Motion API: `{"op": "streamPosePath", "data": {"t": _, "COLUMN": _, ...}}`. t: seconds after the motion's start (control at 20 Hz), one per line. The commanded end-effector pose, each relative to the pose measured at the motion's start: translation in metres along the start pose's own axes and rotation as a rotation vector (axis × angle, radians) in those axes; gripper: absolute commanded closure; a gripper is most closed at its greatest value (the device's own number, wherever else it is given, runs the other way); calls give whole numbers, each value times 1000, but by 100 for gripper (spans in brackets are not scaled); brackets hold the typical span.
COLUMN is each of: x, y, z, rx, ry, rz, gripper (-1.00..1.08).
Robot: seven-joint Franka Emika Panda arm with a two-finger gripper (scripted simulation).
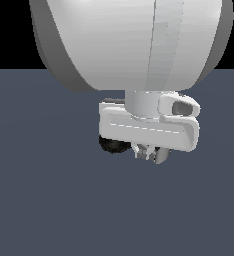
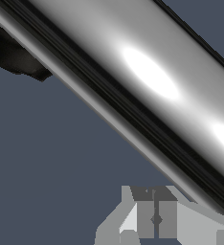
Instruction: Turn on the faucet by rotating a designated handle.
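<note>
The faucet sits right under my hand. In the exterior view only part of its black ribbed base (image 1: 111, 145) shows, at the hand's left, and a grey rounded piece (image 1: 162, 156) that looks like the handle's end shows at the right. In the wrist view the chrome handle (image 2: 147, 81) runs as a wide diagonal bar very close to the camera, with the black base (image 2: 16, 55) at one end. My gripper (image 2: 155, 210) has its two fingers pressed together, with nothing between them. It stands right beside the bar. The gripper (image 1: 144, 152) is low over the floor.
The large white arm link (image 1: 129, 40) fills the upper part of the exterior view and the hand below it hides most of the faucet. A flat dark blue-grey floor (image 1: 49, 200) lies all around.
</note>
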State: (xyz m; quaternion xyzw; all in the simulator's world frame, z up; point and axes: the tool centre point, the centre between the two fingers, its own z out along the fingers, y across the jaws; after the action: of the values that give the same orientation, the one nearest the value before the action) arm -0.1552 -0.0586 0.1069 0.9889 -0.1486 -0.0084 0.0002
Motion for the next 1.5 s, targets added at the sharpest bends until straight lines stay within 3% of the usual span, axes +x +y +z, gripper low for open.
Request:
{"op": "streamPosePath", "data": {"t": 0.0, "x": 17, "y": 9, "z": -3, "rx": 3, "ry": 17, "rz": 3, "gripper": 108}}
{"op": "streamPosePath", "data": {"t": 1.3, "x": 99, "y": 89, "z": -4, "rx": 3, "ry": 17, "rz": 17, "gripper": 108}}
{"op": "streamPosePath", "data": {"t": 1.45, "x": 95, "y": 76, "z": -1, "rx": 6, "ry": 4, "rz": -2, "gripper": 108}}
